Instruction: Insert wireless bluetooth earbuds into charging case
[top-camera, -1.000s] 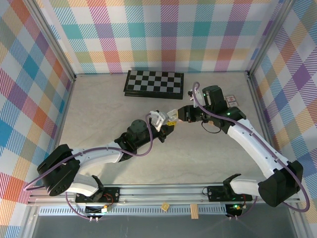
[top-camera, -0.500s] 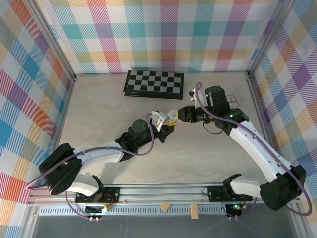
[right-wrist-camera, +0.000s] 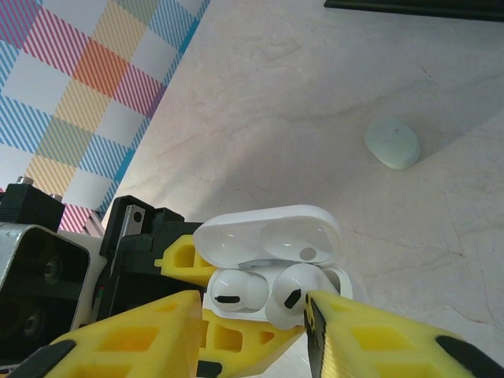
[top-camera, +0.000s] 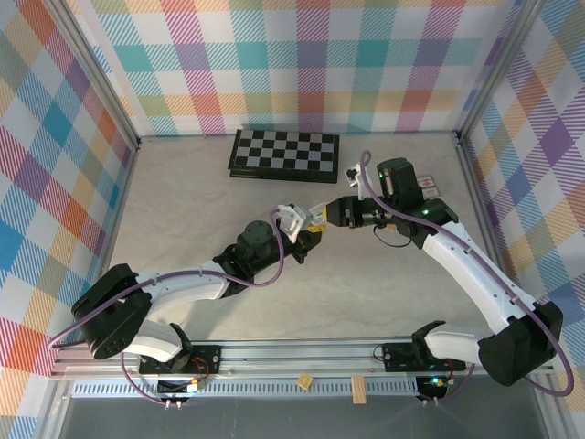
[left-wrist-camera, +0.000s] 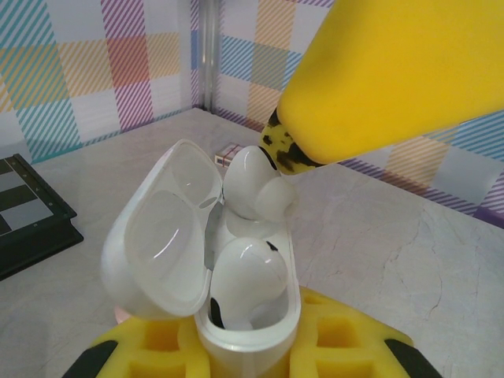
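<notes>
Right gripper (right-wrist-camera: 252, 316) nearer case (right-wrist-camera: 268, 236), checkerboard (top-camera: 283, 153) beyond

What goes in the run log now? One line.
left pincer shut on open white charging case | first earbud seated | second earbud sitting high | right pincer open, finger on it

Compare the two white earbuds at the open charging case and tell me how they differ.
In the left wrist view, the near earbud sits low in its socket of the charging case; the far earbud stands higher, not fully seated. A finger of the right end effector touches the far earbud; nothing touches the near earbud. Both are glossy white with a dark vent mark.
</notes>
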Action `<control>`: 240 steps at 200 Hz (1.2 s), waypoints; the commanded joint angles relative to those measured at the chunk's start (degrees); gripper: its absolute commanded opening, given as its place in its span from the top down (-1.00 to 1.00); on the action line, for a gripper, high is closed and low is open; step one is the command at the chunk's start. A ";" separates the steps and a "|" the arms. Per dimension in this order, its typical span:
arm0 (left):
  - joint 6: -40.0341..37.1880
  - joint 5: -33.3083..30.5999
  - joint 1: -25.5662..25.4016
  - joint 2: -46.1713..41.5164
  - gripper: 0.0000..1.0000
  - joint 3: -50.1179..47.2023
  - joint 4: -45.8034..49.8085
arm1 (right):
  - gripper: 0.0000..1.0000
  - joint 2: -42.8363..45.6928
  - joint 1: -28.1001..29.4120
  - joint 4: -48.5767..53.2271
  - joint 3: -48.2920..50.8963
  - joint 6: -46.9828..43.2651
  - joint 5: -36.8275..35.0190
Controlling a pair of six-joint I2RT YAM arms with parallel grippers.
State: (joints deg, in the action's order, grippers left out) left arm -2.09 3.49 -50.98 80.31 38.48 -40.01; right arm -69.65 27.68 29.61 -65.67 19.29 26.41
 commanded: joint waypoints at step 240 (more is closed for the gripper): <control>0.87 2.04 -0.61 -1.12 0.76 0.39 -4.34 | -0.22 4.16 -2.37 3.27 2.17 1.85 -6.87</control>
State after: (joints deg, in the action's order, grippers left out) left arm -1.26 4.47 -50.98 80.42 38.50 -40.75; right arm -64.55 25.43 32.58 -64.16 20.60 19.46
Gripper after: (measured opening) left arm 0.163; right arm 0.618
